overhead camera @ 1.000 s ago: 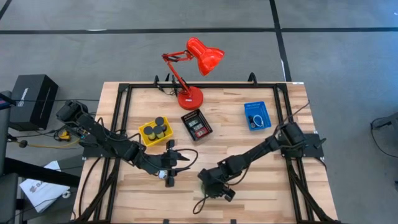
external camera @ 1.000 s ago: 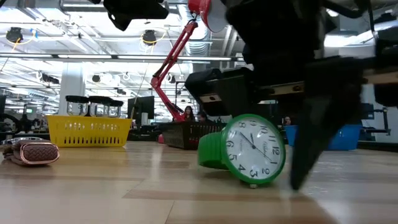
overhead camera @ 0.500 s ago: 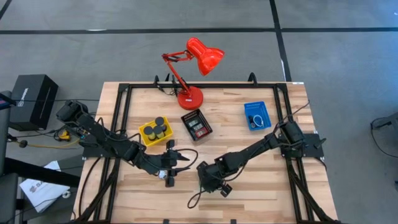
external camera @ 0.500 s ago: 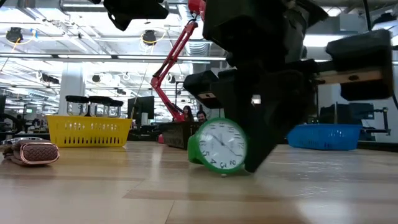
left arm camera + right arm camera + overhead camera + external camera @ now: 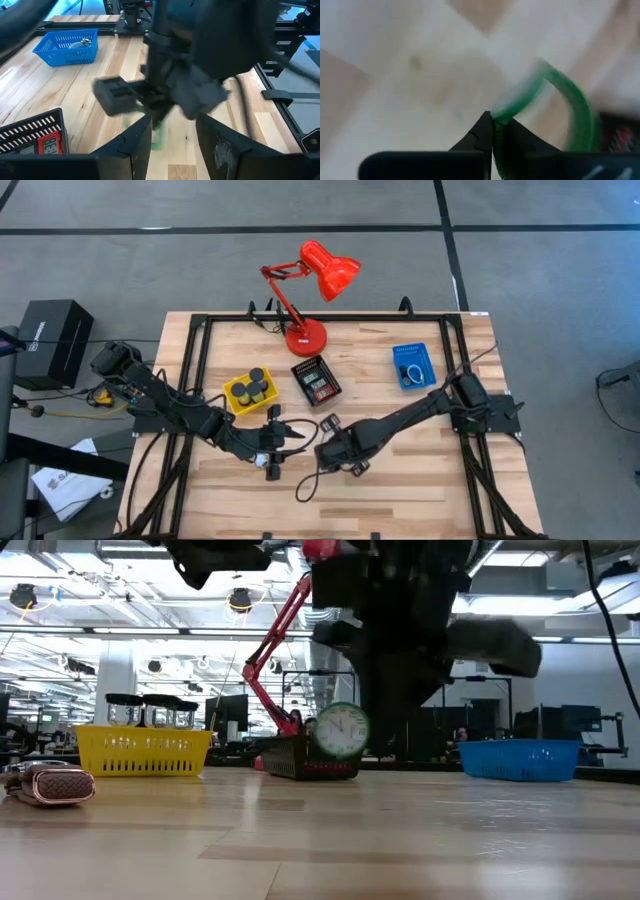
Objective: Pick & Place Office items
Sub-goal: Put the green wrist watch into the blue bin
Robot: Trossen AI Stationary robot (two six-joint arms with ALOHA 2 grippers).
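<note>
The right claw (image 5: 493,131) is pinched together on the strap of the green watch (image 5: 341,730), so it hangs clear of the counter (image 5: 420,480) near the black tray (image 5: 316,380), likely its destination; the left claw (image 5: 276,442) waits apart nearby

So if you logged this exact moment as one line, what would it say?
right end effector: shut on green watch, lifted off table | left end effector: open, waiting beside

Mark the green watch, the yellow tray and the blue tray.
green watch (image 5: 341,730): low view, white dial.
yellow tray (image 5: 145,752): low view, front mesh wall.
blue tray (image 5: 400,357): high view, left rim.
</note>
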